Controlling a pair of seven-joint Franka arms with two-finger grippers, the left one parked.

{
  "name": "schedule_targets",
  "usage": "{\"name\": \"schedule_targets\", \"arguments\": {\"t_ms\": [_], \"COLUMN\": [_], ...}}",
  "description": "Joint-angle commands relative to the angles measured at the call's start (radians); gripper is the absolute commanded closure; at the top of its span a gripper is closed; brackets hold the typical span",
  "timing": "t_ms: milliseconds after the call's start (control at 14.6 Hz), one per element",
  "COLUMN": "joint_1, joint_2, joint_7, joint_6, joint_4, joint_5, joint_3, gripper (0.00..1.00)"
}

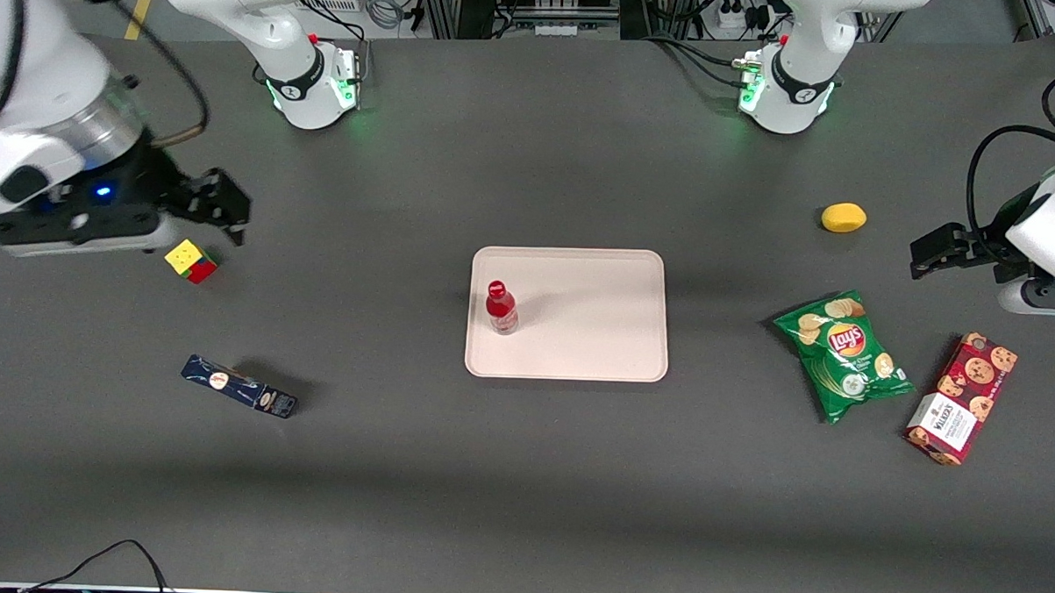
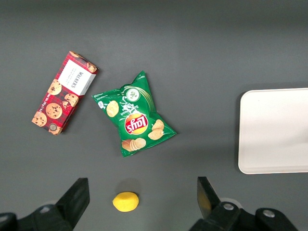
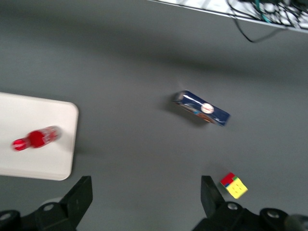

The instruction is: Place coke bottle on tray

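Nearest the front camera lies the dark blue box (image 1: 239,386), while the gripper (image 1: 223,207), jaws spread and empty, hangs by the cube (image 1: 191,260), well apart from the coke bottle (image 1: 501,307) upright on the tray (image 1: 596,352); placement looks done, leaving only parking.

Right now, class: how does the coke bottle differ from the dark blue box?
The coke bottle stands upright on the tray; the dark blue box lies flat on the table. The bottle is red and round, the box dark blue and oblong. Neither is held: the pincer hangs open above the colour cube.
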State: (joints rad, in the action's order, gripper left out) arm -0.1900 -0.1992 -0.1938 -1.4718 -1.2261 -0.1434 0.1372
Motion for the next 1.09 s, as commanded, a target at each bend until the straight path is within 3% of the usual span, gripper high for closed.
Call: {"name": "schedule_targets", "arguments": {"t_ms": [0, 137, 342, 479, 547, 753, 1026], "joint_1": [0.006, 0.021, 0.064, 0.119, 0.121, 0.121, 0.155], "joint_2": [0.076, 0.196, 0.202, 0.201, 0.201, 0.193, 0.178], "joint_7": [0.016, 0.016, 0.019, 0.034, 0.051, 0.057, 0.056], "joint_6": [-0.092, -0.282, -0.294, -0.294, -0.294, -0.294, -0.294], "joint_4": [-0.174, -0.400, -0.397, -0.388, -0.388, -0.386, -0.394], "joint_5": [0.042, 0.057, 0.071, 0.260, 0.283, 0.217, 0.209], "joint_3": [-0.091, -0.109, -0.104, -0.102, -0.105, -0.103, -0.107], "gripper": [0.00, 0.00, 0.00, 0.00, 0.00, 0.00, 0.00]}}
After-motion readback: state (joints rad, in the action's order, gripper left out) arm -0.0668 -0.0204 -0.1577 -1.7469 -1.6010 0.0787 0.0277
